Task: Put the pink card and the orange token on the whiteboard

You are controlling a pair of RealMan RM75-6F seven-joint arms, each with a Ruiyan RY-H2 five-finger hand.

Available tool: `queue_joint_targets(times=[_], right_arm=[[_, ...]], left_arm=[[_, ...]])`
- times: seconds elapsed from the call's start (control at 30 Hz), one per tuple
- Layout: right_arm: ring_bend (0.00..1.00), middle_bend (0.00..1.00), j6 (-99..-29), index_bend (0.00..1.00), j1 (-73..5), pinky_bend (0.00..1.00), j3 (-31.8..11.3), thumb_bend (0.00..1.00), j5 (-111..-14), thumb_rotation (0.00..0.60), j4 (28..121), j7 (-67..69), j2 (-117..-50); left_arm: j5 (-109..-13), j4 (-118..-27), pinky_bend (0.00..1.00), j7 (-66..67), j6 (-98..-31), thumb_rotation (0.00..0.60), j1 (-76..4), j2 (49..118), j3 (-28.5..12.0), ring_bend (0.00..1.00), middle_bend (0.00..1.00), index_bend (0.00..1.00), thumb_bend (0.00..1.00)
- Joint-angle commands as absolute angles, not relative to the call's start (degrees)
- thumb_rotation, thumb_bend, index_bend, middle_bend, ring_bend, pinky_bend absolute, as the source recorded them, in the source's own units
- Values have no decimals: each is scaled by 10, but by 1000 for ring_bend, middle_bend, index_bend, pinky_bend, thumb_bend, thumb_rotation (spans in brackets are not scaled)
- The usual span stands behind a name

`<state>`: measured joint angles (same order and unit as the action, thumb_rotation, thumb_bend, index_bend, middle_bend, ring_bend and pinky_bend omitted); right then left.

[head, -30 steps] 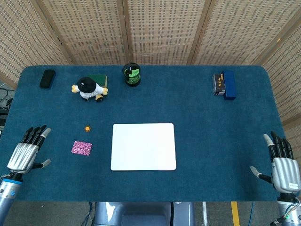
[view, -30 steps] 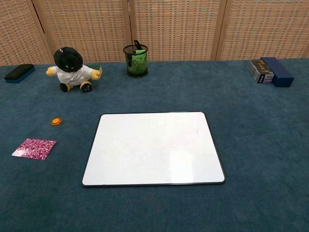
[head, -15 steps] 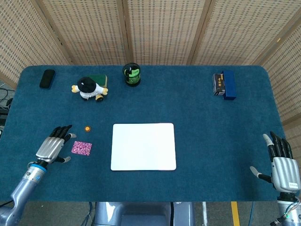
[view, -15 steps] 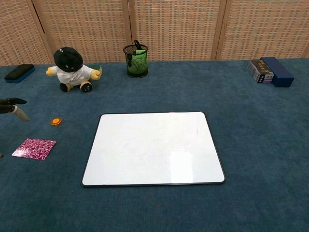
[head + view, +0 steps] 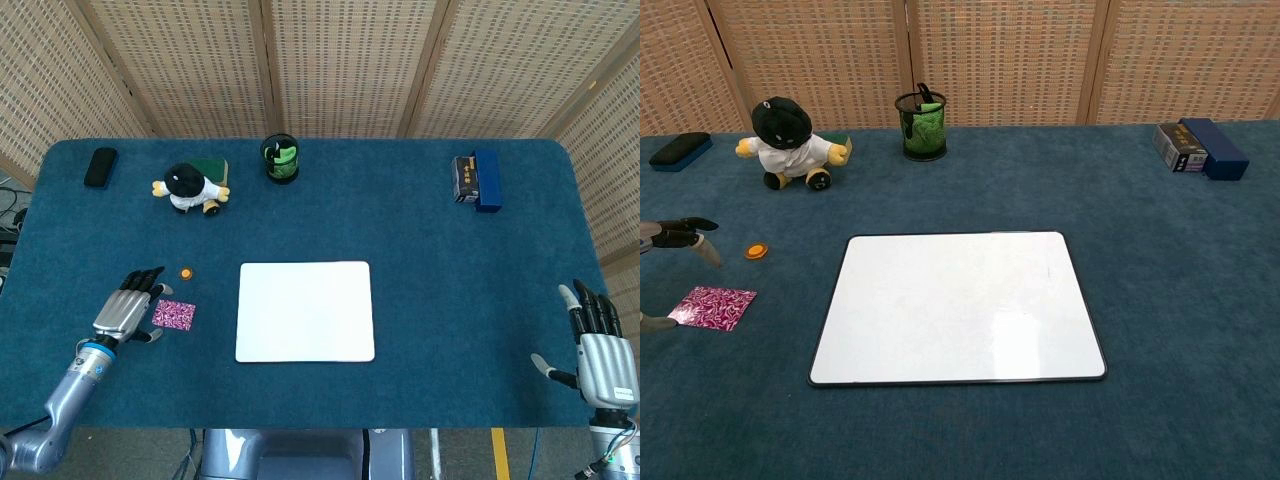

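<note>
The head view looks steeply down from high above the near edge, taking in the whole blue-carpeted bench [image 5: 440,260] up to the woven wicker screens [image 5: 340,60]. The chest view sits lower and closer, facing the far screens at a shallow angle. Both share the flat white rectangular whiteboard [image 5: 958,305] and the bench's far-edge things.

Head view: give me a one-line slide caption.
Left hand open beside the pink card, orange token just beyond, whiteboard bare, right hand idle.
</note>
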<state>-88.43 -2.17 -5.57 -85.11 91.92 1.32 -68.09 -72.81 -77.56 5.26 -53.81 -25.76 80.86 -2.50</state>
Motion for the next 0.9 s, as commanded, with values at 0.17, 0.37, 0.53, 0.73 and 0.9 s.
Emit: queue_joint_targets(times=[0.17,0.37,0.53,0.73,0.9], right_arm=[[0,0,-884,0,-22,0,-56,0,-851,600,920,13,-681],[0,0,-884,0,-22,0,-56,0,-851,600,920,13,-680],[0,0,-883,0,-22,0,-56,0,-851,600,920,14,-680],[0,0,-884,0,-22,0,-55,0,-851,600,920,15,-680],[0,0,-883,0,-22,0,-56,0,-851,600,920,15,-680]], left_arm=[[-723,-764,0,50,-528,600,-261,816,-23,0,0,261,245],[-721,-753,0,48,-525,600,-263,825,-23,0,0,261,245],[-718,-746,0,47,-523,600,-264,831,-22,0,0,261,245],[-719,-743,0,46,-520,600,-267,833,-22,0,0,263,247],[-713,-743,0,51,-513,600,-270,833,-23,0,0,304,250]])
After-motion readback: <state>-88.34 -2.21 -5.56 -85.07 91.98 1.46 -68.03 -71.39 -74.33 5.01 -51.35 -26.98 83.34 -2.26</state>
